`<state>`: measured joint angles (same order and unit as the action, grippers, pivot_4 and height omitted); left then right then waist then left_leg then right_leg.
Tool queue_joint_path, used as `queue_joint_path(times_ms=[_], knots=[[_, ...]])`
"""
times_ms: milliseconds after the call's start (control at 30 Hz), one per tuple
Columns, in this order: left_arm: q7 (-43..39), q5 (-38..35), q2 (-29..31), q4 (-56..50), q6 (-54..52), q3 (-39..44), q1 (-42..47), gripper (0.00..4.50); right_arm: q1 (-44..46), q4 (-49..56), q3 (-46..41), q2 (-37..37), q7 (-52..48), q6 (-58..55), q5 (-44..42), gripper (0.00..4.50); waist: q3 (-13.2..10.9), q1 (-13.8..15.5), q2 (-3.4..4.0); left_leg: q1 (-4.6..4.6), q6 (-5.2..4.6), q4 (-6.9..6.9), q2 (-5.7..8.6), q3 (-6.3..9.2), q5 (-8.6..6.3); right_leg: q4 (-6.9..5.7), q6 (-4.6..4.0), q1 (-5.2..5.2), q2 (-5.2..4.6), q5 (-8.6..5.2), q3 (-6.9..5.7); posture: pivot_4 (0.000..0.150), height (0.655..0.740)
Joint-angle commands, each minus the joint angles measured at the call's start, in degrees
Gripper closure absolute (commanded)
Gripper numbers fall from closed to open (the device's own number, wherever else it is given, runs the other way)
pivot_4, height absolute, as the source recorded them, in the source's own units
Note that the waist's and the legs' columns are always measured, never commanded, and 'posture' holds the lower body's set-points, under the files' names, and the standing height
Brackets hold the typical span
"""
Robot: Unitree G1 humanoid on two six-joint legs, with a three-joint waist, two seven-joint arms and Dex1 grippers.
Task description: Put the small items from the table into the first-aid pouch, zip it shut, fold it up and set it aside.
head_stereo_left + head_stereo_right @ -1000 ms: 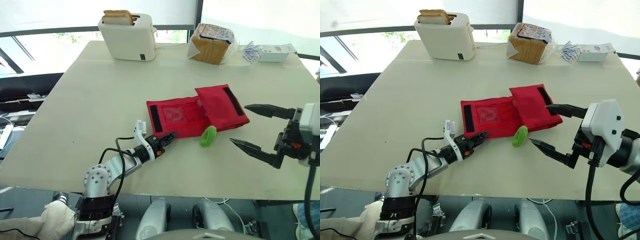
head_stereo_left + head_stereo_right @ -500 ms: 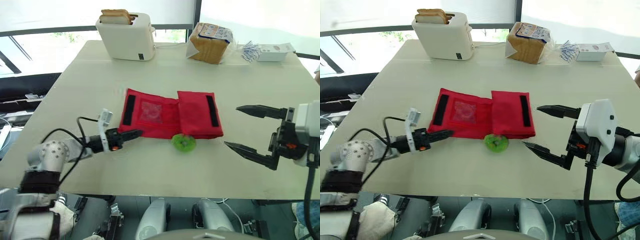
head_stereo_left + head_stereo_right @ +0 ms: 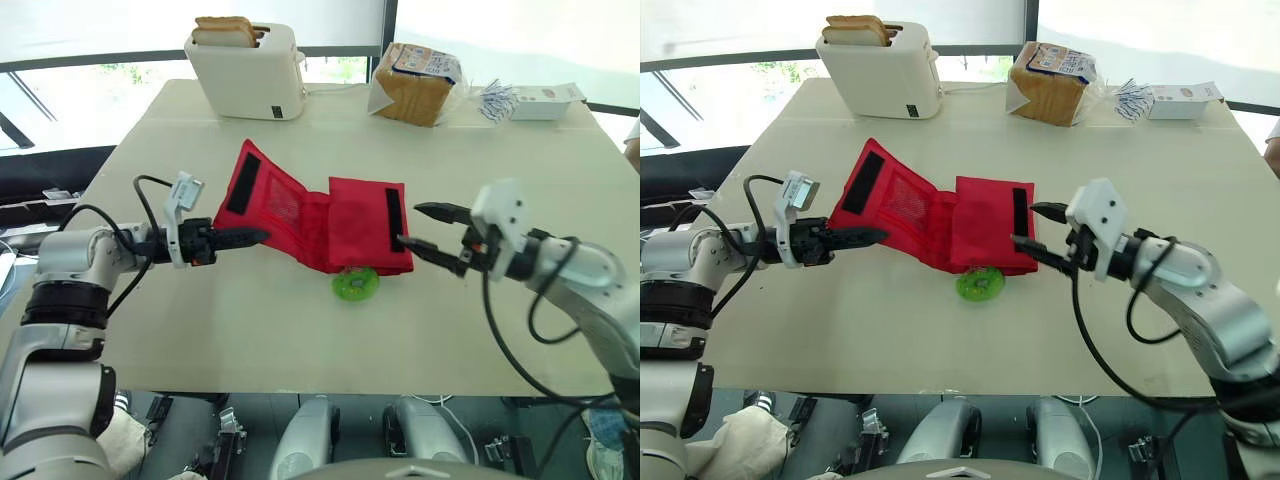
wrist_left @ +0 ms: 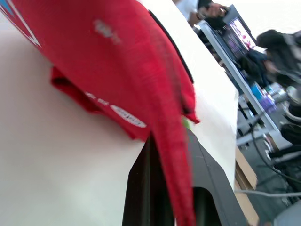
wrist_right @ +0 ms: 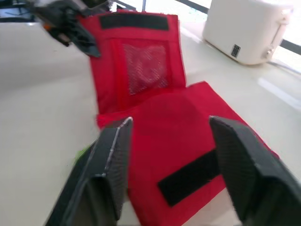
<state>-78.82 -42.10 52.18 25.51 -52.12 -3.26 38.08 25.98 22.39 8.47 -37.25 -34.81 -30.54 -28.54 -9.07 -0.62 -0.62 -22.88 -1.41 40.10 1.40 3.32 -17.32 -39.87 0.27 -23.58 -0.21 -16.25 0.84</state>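
Pale and matt, the surface (image 3: pixel 250 330) runs back to a row of bright windows, and along its far edge stand a white toaster (image 3: pixel 245 70) with bread slices (image 3: pixel 225 30) poking out of it, a bagged loaf (image 3: pixel 412 85), its bag gathered into a blue-and-white striped end, and a flat white box (image 3: pixel 545 100) in the far right corner. The red first-aid pouch (image 3: pixel 350 225) lies unfolded near the middle. Its right panel rests flat, with a black velcro strip (image 3: pixel 393 212) running along its right side, while its left panel (the one with the mesh pocket (image 3: pixel 285 205)) is tilted up off the surface, its outer edge highest.

The left jaws are clenched on the near corner of that raised panel; the left wrist view shows red fabric running down between the two black fingers (image 4: pixel 141 188). The right jaws are closing, still partly open, and hang at the right edge of the pouch, with the velcro strip in line between them in the right wrist view. Whether the lower finger (image 3: pixel 418 247) touches the fabric cannot be told.

One small round green item (image 3: pixel 355 284) lies on the surface outside the pouch, right against its near edge, between the two arms
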Motion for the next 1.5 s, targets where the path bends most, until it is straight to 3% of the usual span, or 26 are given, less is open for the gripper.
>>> queue_joint_path(times_ms=[33,100,133,400,667,933,1333,1500], knots=[[-0.55,-0.22,-1.1,-4.83,-1.07,1.87,1.44,4.5,6.89,-13.57,4.58,4.38,0.49,5.83,9.66,3.4,-0.01,-0.11,0.0,0.0,0.0,0.0,0.01,0.01,0.0,-0.01,0.0,-0.01,0.0,0.0,-0.01,0.15,0.74],[0.19,-0.71,-2.42,-6.51,-2.05,2.58,2.51,4.5,10.23,-20.76,8.46,6.39,-0.11,9.25,15.43,4.39,-0.01,-0.14,-0.01,-0.02,0.0,0.0,0.01,0.01,0.0,-0.01,0.0,-0.04,0.0,0.0,-0.02,0.15,0.74],[0.38,-0.99,-2.95,-7.38,-2.65,2.88,2.91,4.5,11.23,-23.2,9.95,7.14,-0.71,10.72,17.7,4.47,-0.01,-0.13,0.0,-0.03,0.0,-0.01,0.01,0.02,0.0,0.0,0.0,-0.05,0.01,0.0,-0.03,0.15,0.74],[4.21,-5.16,-8.65,-16.93,-10.5,4.27,5.0,4.5,13.47,-30.92,17.64,14.47,-0.99,13.11,29.44,4.47,-0.01,-1.03,-0.01,-0.04,0.01,0.02,0.01,0.01,0.01,-0.12,0.02,-0.13,0.01,0.02,0.02,0.15,0.74],[7.37,-4.73,-15.52,-20.71,-13.54,1.07,6.7,4.5,12.63,-34.32,15.26,20.09,1.39,11.99,33.48,4.47,0.04,-1.88,0.01,0.14,0.07,0.01,0.0,0.02,0.03,-0.2,0.01,-0.06,0.06,0.02,0.05,0.15,0.74],[22.84,2.05,-28.76,-9.85,-13.03,0.62,10.82,4.5,6.36,-24.2,10.56,21.16,0.56,9.28,30.69,4.47,0.12,-1.55,0.08,0.14,0.07,-0.01,0.01,0.05,0.03,-0.2,0.01,-0.04,0.05,0.02,0.03,0.15,0.74],[24.62,2.61,-32.27,-7.8,-13.77,0.9,10.6,4.5,-3.55,0.44,1.48,15.56,2.46,-2.38,28.52,4.47,0.11,-0.65,0.09,0.07,0.07,0.01,0.05,0.04,0.04,-0.15,0.02,-0.05,0.0,0.03,0.05,0.15,0.74],[23.88,2.21,-31.9,-6.94,-13.9,1.66,11.24,4.5,-8.32,5.2,-0.16,14.34,4.18,-5.13,28.31,4.47,0.11,-0.17,0.09,0.07,0.08,0.02,0.06,0.04,0.04,-0.15,0.03,-0.05,0.0,0.03,0.04,0.15,0.74]])
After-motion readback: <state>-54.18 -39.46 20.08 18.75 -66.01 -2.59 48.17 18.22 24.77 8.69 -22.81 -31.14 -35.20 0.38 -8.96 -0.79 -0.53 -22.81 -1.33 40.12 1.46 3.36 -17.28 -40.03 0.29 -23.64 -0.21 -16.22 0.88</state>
